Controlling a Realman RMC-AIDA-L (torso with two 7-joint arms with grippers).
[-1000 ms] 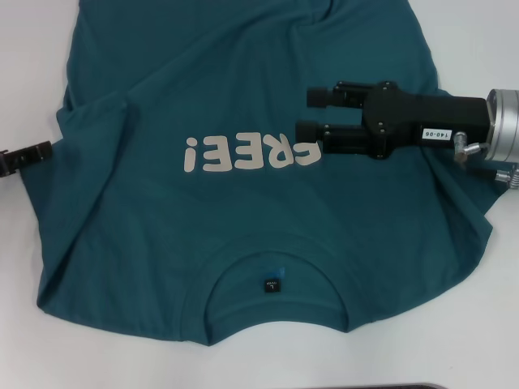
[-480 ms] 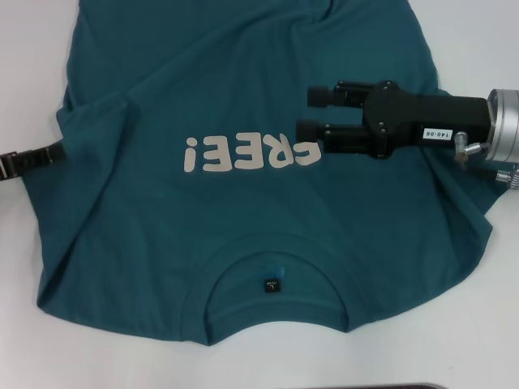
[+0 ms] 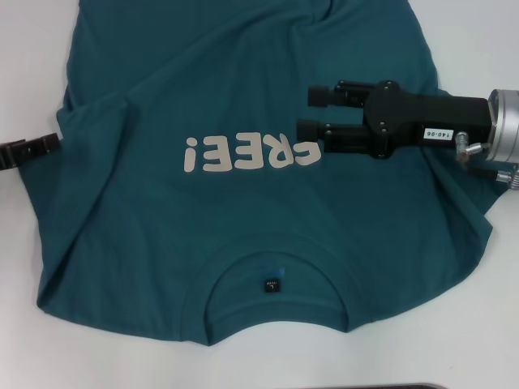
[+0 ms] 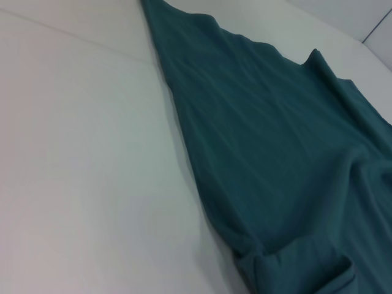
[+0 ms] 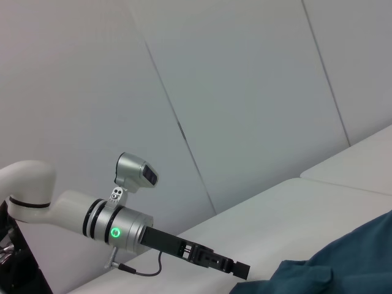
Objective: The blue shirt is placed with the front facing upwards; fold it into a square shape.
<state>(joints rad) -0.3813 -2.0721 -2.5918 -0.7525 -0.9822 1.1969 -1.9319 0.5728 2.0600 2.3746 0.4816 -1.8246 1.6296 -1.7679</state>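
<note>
- On the white table [image 3: 486,340] the blue shirt [image 3: 243,227] lies spread out with its printed front up, the collar [image 3: 276,284] nearest the robot and the hem running off the far edge of the head view, so the cream lettering [image 3: 251,154] reads upside down from there.
- Over the shirt's right side the right gripper [image 3: 312,115] hangs level, its two fingers [image 3: 324,96] held a little apart with nothing between them; it seems parked above the chest, ready to come down on the cloth rather than holding it.
- At the shirt's left edge the left gripper [image 3: 53,144] reaches in low beside the bunched sleeve [image 3: 81,113] (the likely first flap to fold inward). It is not pinching the fabric, though whether its fingers are spread cannot be told from these views.
- From the left wrist view the shirt's side edge [image 4: 184,135] runs along bare table, with a small rumple of cloth [image 4: 294,263] close to the camera, which fits an approach to that edge.
- Judging by the flat, unfolded cloth, no fold is made yet; the sleeves and sides must come in first.
</note>
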